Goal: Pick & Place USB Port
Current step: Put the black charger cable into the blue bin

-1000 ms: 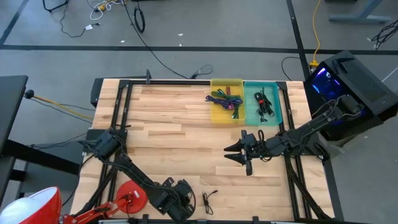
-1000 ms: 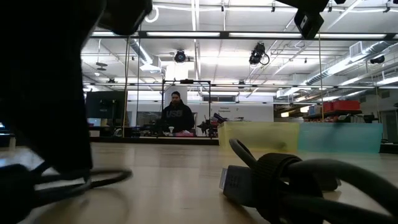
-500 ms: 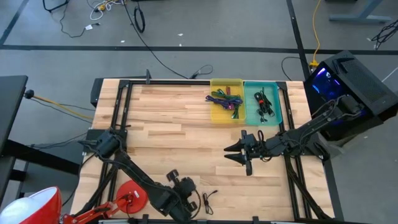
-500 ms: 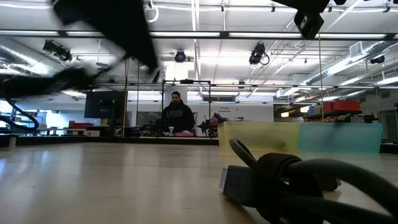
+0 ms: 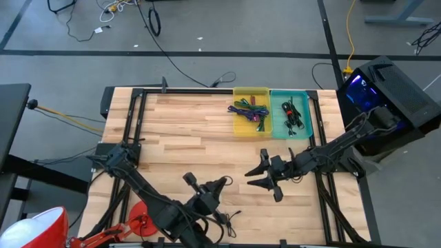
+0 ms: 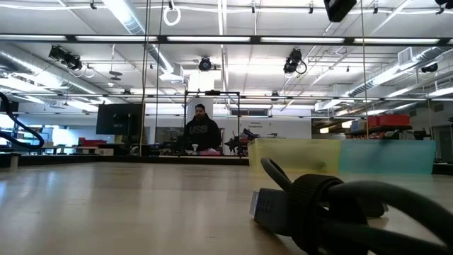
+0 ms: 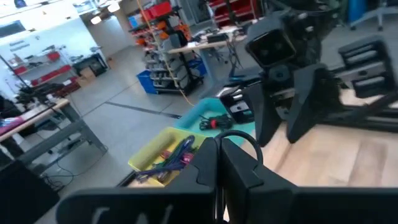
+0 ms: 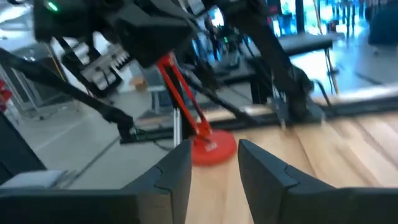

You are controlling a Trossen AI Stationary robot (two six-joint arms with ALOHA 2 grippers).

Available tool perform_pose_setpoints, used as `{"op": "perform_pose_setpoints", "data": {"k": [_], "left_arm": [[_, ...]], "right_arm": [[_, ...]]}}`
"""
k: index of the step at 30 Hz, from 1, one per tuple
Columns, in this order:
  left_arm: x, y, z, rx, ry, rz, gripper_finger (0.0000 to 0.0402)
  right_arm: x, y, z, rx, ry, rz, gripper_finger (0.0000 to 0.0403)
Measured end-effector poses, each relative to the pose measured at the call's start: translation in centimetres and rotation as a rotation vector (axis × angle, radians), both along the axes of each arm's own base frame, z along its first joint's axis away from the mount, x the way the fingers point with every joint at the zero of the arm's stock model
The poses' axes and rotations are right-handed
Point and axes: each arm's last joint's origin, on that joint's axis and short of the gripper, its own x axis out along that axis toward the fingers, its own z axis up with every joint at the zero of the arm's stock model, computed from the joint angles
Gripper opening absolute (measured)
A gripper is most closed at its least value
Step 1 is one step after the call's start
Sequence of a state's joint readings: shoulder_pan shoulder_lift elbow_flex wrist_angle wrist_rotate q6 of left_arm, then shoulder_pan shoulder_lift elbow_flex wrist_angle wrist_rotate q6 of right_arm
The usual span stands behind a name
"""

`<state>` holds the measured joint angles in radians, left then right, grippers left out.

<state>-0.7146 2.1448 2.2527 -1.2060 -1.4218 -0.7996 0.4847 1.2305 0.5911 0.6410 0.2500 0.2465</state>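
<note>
Nearest, at the counter's (image 5: 186, 124) front edge, a fat coiled bundle (image 6: 318, 205) w/ its plug end lies flat, untouched. Just behind and above it is the left hand (image 7: 219, 152): arm folded low along the front edge, wrist kicked up, pointing across the counter at the bins. Its fingers are pressed together and seem to pinch a thin dark cable (image 7: 249, 142), which arches off the tips as a loop. Can't tell how much of it is inside the grip. Main risk IMO: the pinch is on a thin strand only, so a quick swing could let it slip out, or the hanging part could drag and snag the bundle or the red lamp base (image 5: 145, 220) next to the arm. Second risk: the right hand (image 8: 214, 154) hovers mid-counter, fingers spread and holding nothing, aimed back at the left arm, i.e. right in the line to the bins, so a straight carry could clip it. Farther on, at the counter's back edge, the yellow bin (image 5: 251, 89) already holds purple/green cables and the teal bin (image 5: 289, 92) beside it holds black/red ones. A loose loop may catch a rim or land in the wrong bin. Beyond the counter a person (image 6: 202, 131) sits well clear.
</note>
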Motion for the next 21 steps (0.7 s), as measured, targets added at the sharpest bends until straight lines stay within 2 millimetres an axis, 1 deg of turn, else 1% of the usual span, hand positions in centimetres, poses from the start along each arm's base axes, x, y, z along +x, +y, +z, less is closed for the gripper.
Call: {"op": "perform_pose_setpoints", "data": {"k": [3,9,13,16,18,21], "left_arm": [[0.2,0.3,0.1,0.005,-0.003,0.011,0.0006],[1.0,0.9,0.3,0.012,-0.012,0.033,0.0006],[1.8,0.8,0.7,0.013,-0.005,0.016,0.0006],[2.8,0.5,1.3,0.010,0.025,-0.034,0.0006],[3.8,0.6,1.9,0.002,0.051,-0.102,0.0006],[5.2,1.2,2.8,0.009,0.065,-0.187,0.0006]], "right_arm": [[0.1,0.1,0.3,-0.002,-0.046,0.004,0.0135],[0.4,0.2,0.1,-0.034,-0.062,0.005,0.0135],[0.4,0.2,0.2,-0.038,-0.078,0.005,0.0135],[0.3,0.3,0.4,-0.033,-0.092,0.026,0.0135],[0.3,0.3,0.5,-0.031,-0.104,0.031,0.0135],[0.3,0.3,0.5,-0.037,-0.106,0.054,0.0135]]}}
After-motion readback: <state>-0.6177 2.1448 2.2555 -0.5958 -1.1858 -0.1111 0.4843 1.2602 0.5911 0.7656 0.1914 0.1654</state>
